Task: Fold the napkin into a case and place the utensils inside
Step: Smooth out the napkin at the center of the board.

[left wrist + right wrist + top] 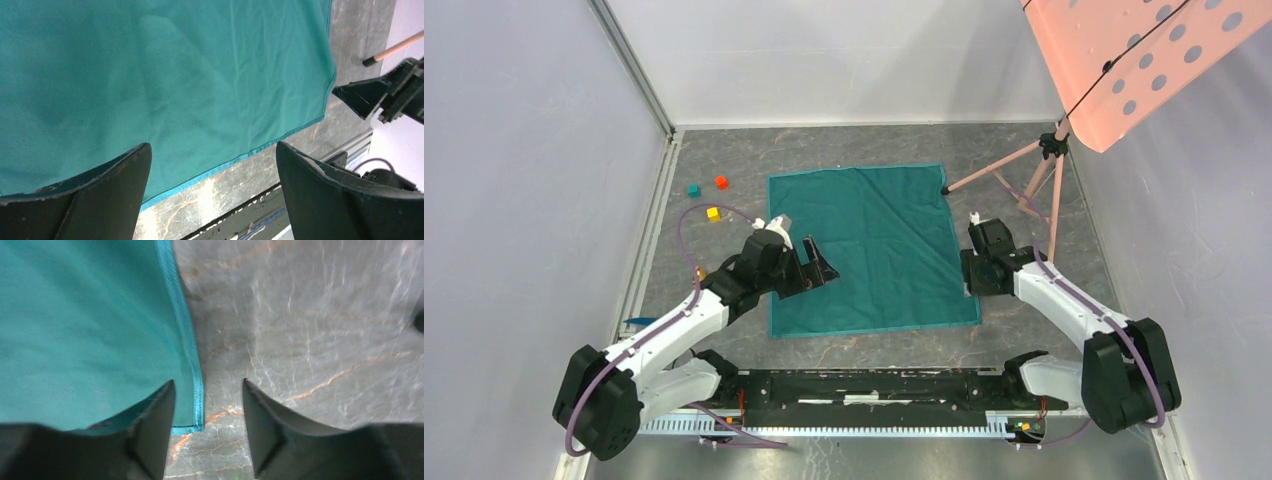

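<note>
Right gripper (209, 385) is hanging jaws apart astride the napkin's (75, 315) near corner, gripping nothing; I'm guessing it's lining up a pinch. Left gripper (214, 150) is hovering wide open over the flat, unfolded cloth.

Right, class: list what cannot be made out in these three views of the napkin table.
Spoon: in no view.
Blue sliver: top view, mostly under the left arm, too small to identify.
Napkin left edge: top view, partly covered by the left pincer.
Napkin far edge: cut off in both wrist views.
</note>
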